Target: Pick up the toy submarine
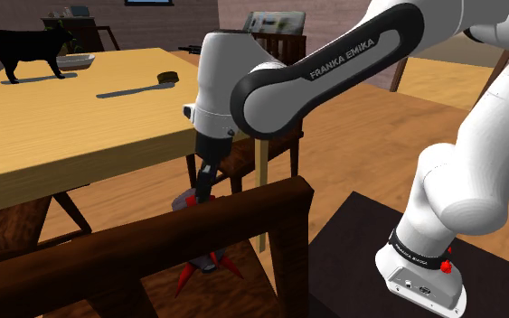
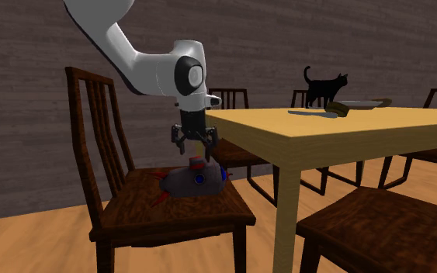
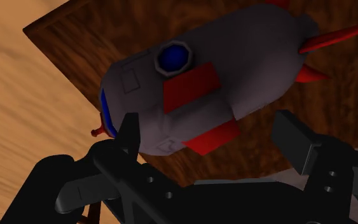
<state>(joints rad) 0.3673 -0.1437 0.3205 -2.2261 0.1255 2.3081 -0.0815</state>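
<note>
Hovering with jaws released over the toy submarine (image 1: pixel 205 262) on the chair (image 1: pixel 270 203).
Shoulder view: my gripper (image 1: pixel 200 195) hangs straight down behind the chair's top rail, and the grey, red-finned submarine lies on the seat beneath. Second exterior view: my fingers (image 2: pixel 179 138) are spread just above the hull, which lies about mid-seat. Wrist view: the submarine (image 3: pixel 215 57) rests on the seat just beyond my parted fingers, blue porthole facing me, and I clasp nothing.

1 toy submarine (image 2: pixel 185 183), 1 table (image 2: pixel 379 124), 1 black cat (image 2: pixel 325 87), 5 chairs (image 2: pixel 131 205).
</note>
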